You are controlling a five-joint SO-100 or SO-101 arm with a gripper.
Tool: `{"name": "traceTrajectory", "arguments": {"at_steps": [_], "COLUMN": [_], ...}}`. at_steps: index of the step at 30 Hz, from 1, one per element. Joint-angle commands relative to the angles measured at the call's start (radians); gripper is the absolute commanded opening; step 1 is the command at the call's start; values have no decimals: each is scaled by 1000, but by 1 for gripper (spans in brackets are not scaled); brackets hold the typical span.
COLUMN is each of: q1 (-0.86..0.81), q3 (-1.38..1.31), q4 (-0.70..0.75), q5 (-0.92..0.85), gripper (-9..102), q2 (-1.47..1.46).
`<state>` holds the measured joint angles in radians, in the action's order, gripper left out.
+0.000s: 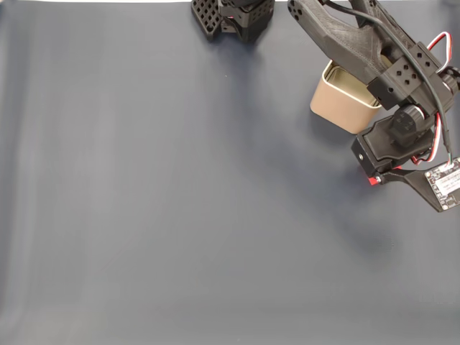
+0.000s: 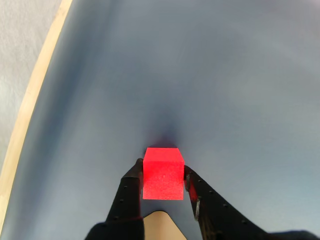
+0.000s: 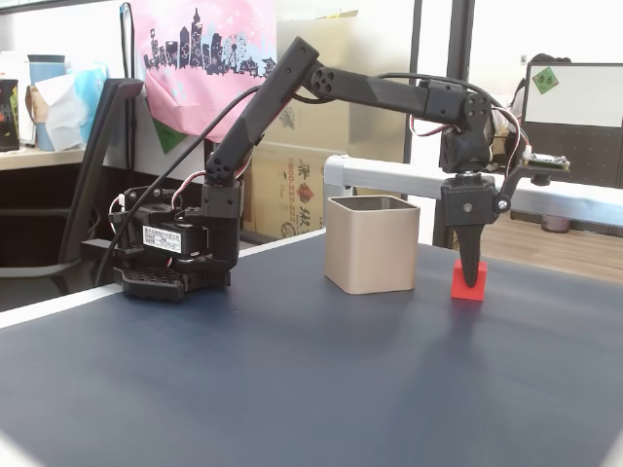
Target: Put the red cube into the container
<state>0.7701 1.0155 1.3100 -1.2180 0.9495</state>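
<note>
Red cube (image 2: 163, 173) sits on the dark blue table (image 1: 180, 215) between my two fingers, at six o'clock low in the wrist view, with its shadow just beyond it at twelve. My claw (image 2: 162, 184) brackets it, one finger on each side face and seemingly touching it. From the side fixed view the cube (image 3: 468, 280) rests flat on the table, at three o'clock from the container (image 3: 371, 243) and near it but apart; my claw (image 3: 471, 275) comes straight down over it. So I judge that I am closed on the cube or nearly so, not yet lifting.

What could go wrong: my fingers appear to hold the cube about its middle, but it could still pivot or squirt forward toward twelve o'clock when I squeeze or lift. The tin is tall; if I swing toward it too low, the cube or my fingertips could strike its wall and shove it. In the top fixed view my arm covers much of the container (image 1: 338, 100), so a release misjudged from there could land on the rim.

Count: one red cube, one beige tin, one claw.
</note>
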Motion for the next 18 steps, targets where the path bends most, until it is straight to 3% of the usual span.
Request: {"name": "traceTrajectory", "arguments": {"at_steps": [1,18], "q1": [-15,23], "q3": [-63,31], "q4": [32,245], "q5": [-51,-252], "gripper": [0,0], "q2": [135,666]}}
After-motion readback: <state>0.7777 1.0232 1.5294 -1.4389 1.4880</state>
